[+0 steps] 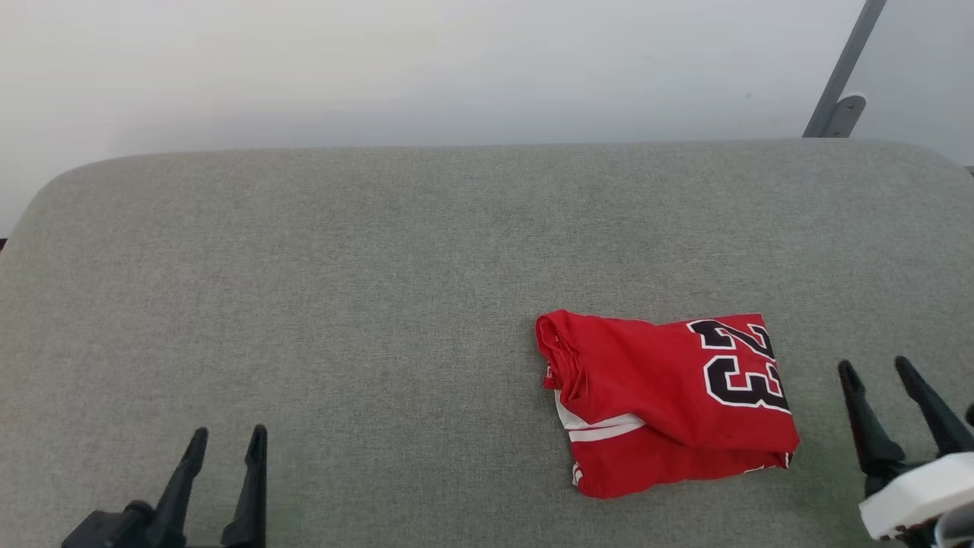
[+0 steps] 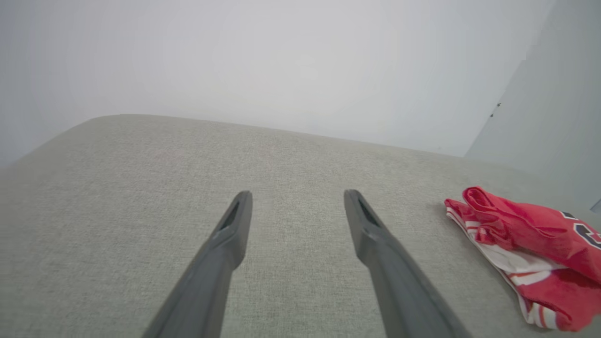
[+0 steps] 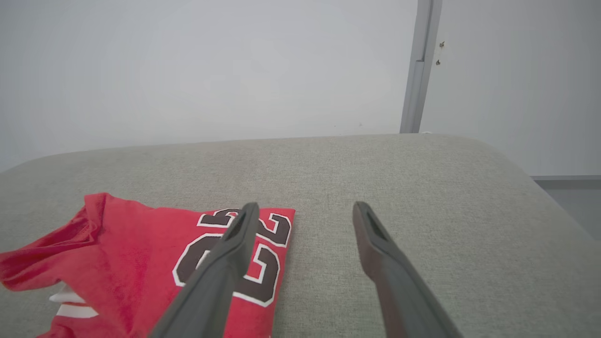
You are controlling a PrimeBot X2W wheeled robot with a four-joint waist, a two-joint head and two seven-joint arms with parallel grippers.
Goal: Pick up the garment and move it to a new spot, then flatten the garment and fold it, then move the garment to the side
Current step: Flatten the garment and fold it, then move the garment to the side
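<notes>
Garment (image 1: 666, 403): red shirt folded into a compact bundle, number 23 facing up, at 4 o'clock in the head view.
Right gripper (image 1: 873, 363): fingers spread wide, empty, near the bundle's 3 o'clock edge, not touching.
Left gripper (image 1: 230, 430): fingers parted, empty, at 7 o'clock, well apart from it.
Cushion (image 1: 380, 304): grey fabric, bearing the bundle.
Wall (image 1: 380, 68): pale, at 12 o'clock.

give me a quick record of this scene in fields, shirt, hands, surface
surface: grey cushion
shirt: red, folded, 23 facing up, right of centre
left hand: open, empty, well away from shirt
right hand: open, empty, beside shirt, apart from it
stage: fold looks done
</notes>
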